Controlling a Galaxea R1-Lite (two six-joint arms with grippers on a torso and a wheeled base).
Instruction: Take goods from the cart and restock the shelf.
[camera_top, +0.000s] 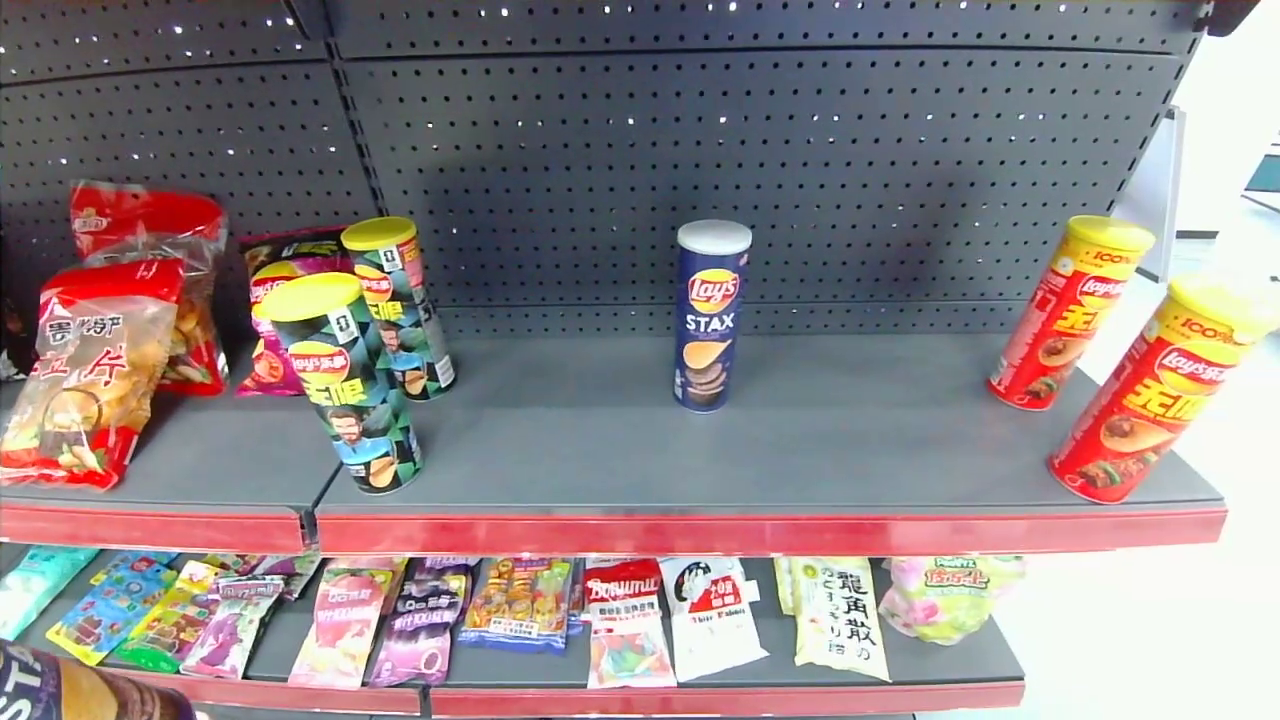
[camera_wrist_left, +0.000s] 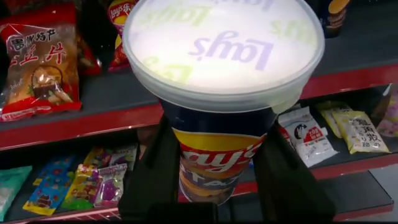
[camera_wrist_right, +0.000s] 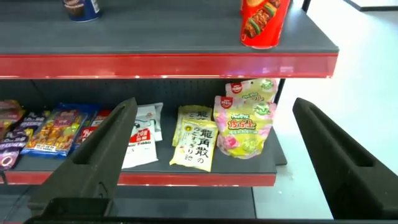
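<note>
The left hand (camera_wrist_left: 217, 180) is closed on a held blue can (camera_wrist_left: 224, 43) of chips with a white lid, one dark finger (camera_wrist_left: 155, 168) pressed against each side of its body. The can is upright, in front of the shelf and off its surface. A dark curved shape in the lower corner of the head view on the left-arm side is probably this same can.

The right hand (camera_wrist_right: 214, 109) is wide open and holds nothing, facing the lower shelf (camera_top: 960, 655) of flat snack packets.

On the upper shelf (camera_top: 600, 450) a matching blue can (camera_top: 710, 315) stands alone mid-shelf. Two green cans (camera_top: 345, 380) stand to the left beside red snack bags (camera_top: 85, 370), and two red cans (camera_top: 1070, 310) stand at the right end.
</note>
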